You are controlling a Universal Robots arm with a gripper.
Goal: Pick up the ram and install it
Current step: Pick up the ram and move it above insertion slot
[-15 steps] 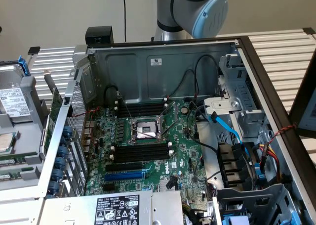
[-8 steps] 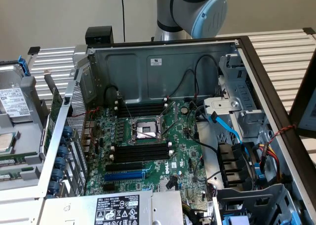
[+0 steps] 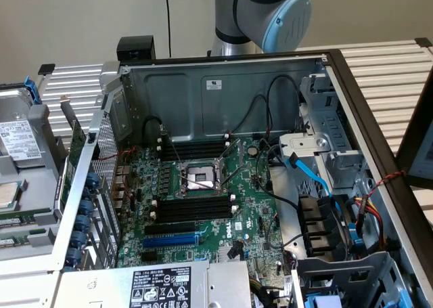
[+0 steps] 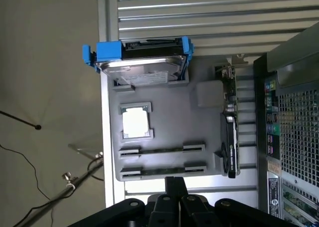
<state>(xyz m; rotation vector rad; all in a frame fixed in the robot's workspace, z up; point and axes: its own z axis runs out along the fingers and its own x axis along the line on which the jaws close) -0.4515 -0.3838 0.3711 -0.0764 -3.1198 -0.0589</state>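
As seen across the exterior view from its left:
Tray point(image 3: 27, 254): grey, lower left, beside open case point(image 3: 223, 98).
Ram point(image 3: 17, 222): two green sticks on edge in tray holders, lower left.
Memory slots point(image 3: 196, 206): black, frame centre, on motherboard point(image 3: 250, 213).
Arm point(image 3: 264, 10): upper centre, behind case.
Gripper point(image 4: 174, 181): jaws together, tips high up, well clear of the ram sticks.

Soft, even indoor light, mild shadow inside the computer case point(image 3: 203, 105), white glare on the processor point(image 4: 135, 123)
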